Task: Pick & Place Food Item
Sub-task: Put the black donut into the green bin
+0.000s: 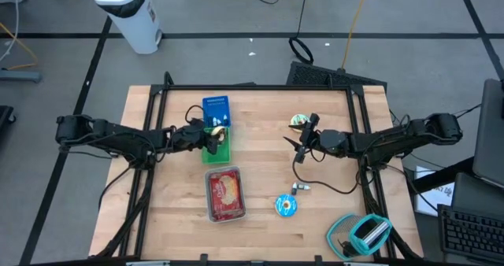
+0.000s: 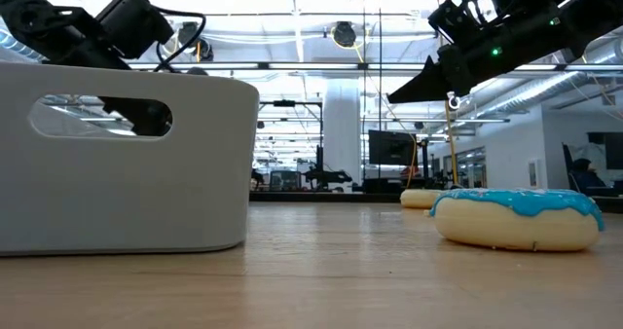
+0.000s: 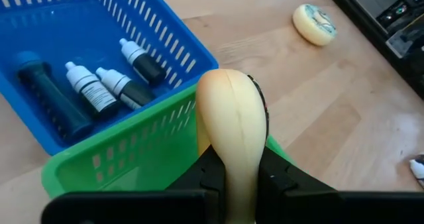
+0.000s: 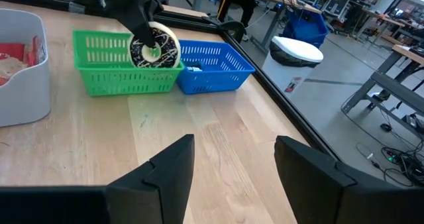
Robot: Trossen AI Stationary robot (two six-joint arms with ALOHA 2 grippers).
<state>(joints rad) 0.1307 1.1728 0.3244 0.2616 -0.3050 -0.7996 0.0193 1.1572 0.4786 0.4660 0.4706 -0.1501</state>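
Left jaws (image 3: pixel 240 184) pinch a donut (image 3: pixel 232 124) on edge above the green basket (image 3: pixel 119 151); released off-centre, it could roll out; right jaws (image 4: pixel 232 164) gape empty

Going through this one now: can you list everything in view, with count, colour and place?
blue basket: 1, blue, table's far middle
bottles: 4, three dark with white caps and one dark, inside the blue basket
green basket: 1, green, against the blue basket
chocolate donut: 1, dark icing with white drizzle, held over the green basket
grey bin: 1, table's middle, red food inside
blue donut: 1, blue icing, right of the bin
pale donut: 1, pale yellow, far right of centre
teal object: 1, near right corner, kind unclear
left gripper: shut on the chocolate donut
right gripper: open, empty, beside the pale donut
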